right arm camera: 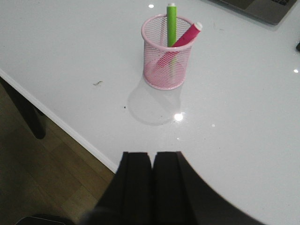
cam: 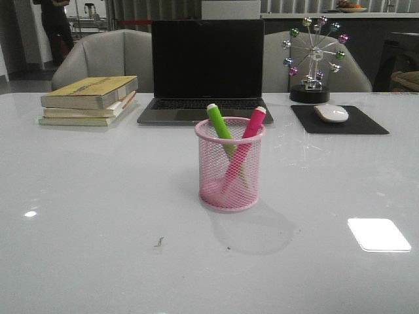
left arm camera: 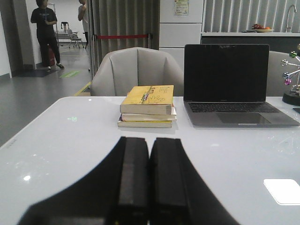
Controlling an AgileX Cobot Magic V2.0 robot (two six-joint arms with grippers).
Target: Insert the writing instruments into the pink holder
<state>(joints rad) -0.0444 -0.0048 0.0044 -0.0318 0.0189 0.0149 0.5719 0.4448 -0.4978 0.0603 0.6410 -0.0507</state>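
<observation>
The pink wire-mesh holder (cam: 230, 165) stands upright mid-table, also seen in the right wrist view as the pink holder (right arm camera: 167, 52). Inside it lean a lime green marker (cam: 219, 122) and a magenta marker (cam: 251, 125), their pale tips above the rim; the right wrist view shows the green marker (right arm camera: 171, 23) and the magenta marker (right arm camera: 186, 35) too. My right gripper (right arm camera: 152, 157) is shut and empty, back near the table's front edge, well short of the holder. Shut and empty as well, my left gripper (left arm camera: 150, 143) hovers over the table's left side facing the books. Neither gripper appears in the front view.
A stack of books (cam: 90, 99) lies at the back left, a dark laptop (cam: 206, 72) at the back centre, a mouse (cam: 331, 112) on a black pad (cam: 338, 120) at the back right beside a ball ornament (cam: 313, 62). The table edge (right arm camera: 65, 129) drops to wooden floor.
</observation>
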